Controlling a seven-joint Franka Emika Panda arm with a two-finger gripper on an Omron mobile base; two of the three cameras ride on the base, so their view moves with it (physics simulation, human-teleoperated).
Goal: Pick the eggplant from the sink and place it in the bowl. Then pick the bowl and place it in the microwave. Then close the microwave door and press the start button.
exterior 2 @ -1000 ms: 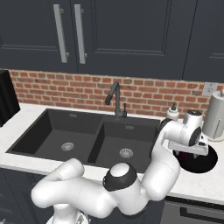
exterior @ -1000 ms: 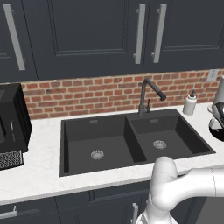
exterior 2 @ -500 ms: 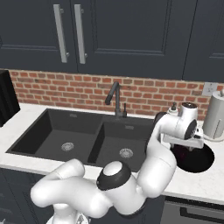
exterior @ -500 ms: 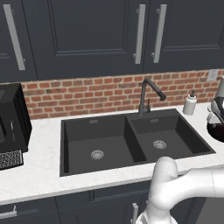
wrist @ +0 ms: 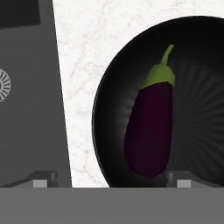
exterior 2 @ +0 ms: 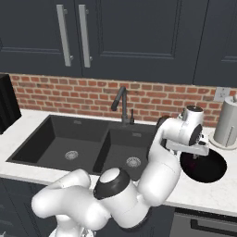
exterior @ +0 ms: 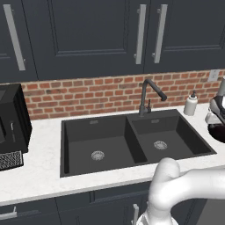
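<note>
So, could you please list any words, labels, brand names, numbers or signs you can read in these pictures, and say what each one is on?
None: no text can be read anywhere.
The soap bottle shows no label.
The black appliance at the left shows no readable marks.
The paper towel roll, the bowl and the eggplant in it are plain.

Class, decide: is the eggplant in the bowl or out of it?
In. The hand view shows the eggplant lying inside the bowl, its rim encircling it.

2 rear base views across the sink; hand view close above the bowl.
</note>
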